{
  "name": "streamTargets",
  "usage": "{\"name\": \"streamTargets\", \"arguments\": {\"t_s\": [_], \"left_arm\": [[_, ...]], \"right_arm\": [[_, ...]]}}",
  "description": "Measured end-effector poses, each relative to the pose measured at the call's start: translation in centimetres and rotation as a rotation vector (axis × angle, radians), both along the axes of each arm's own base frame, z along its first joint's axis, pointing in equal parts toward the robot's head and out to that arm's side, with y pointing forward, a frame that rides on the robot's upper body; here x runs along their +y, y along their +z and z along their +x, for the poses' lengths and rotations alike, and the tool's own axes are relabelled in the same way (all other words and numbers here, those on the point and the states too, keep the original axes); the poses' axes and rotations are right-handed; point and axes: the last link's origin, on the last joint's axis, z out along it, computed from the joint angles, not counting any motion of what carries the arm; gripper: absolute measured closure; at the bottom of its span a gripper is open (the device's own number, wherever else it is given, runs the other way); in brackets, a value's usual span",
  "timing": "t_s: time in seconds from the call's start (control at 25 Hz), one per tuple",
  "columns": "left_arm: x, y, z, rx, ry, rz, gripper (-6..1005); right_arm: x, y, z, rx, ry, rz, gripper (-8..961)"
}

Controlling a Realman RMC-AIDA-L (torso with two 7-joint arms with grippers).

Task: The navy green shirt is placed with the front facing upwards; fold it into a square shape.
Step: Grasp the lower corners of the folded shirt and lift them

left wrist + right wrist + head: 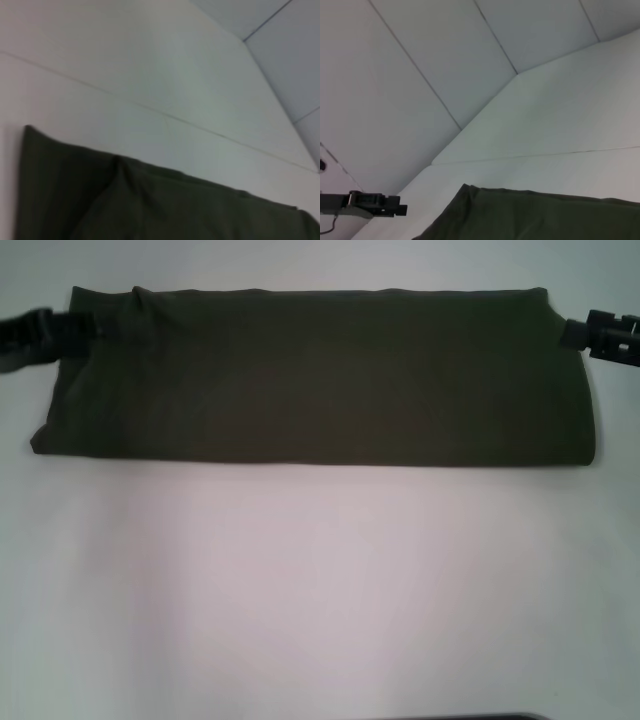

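Head view first: I see the navy green shirt (315, 375) lying as a long, wide band across the upper half of the frame, on the white table (320, 580). Its top edge is nearly straight, with a small ridge of cloth in the upper left, and its lower edge runs level from left to right. No lettering or label shows on the surface facing me. The left gripper (88, 326) comes in from the left border at the shirt's upper left corner and overlaps the cloth there; I cannot tell whether its fingers are spread or pinching the fabric. The right gripper (578, 332) reaches in from the right border and sits at the shirt's upper right corner, touching or just beside the edge; I cannot tell how its fingers stand either.

Left wrist view: the shirt fills the lower part of the frame, one corner standing at the lower left and a fold ridge rising near the lower centre. Pale table and wall panels take up the rest. None of this arm's own fingers show.

Right wrist view: the shirt's edge crosses the bottom of the frame, with a corner near the lower centre. At the lower left a dark gripper, the other arm's, shows farther off.
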Motion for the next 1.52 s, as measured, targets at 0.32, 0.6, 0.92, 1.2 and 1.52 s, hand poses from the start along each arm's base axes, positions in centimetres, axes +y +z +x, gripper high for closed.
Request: {"name": "streamTargets", "arguments": {"t_s": [0.32,0.6,0.92,1.2,1.52], "left_arm": [[-1.4,-0.7,-2.8,0.06,0.083,-0.009,335],[-2.0,-0.5,-4.5,0.101,0.144,-0.005,336],[-2.6,-0.1,-5.9,0.125,0.212,-0.017,337],[-3.1,-0.6,-6.0,0.124,0.217,-0.044,337],[-3.0,-1.5,-5.5,0.115,0.201,-0.06,336]], "right_arm": [[0.2,-0.5,0.2,-0.001,0.008,0.012,54],[0.5,0.1,0.4,0.004,-0.003,0.032,53],[0.0,0.0,0.7,0.022,-0.018,0.035,54],[-0.4,0.0,0.8,0.037,-0.023,0.034,58],[-0.8,-0.1,0.8,0.045,-0.018,0.023,59]]}}
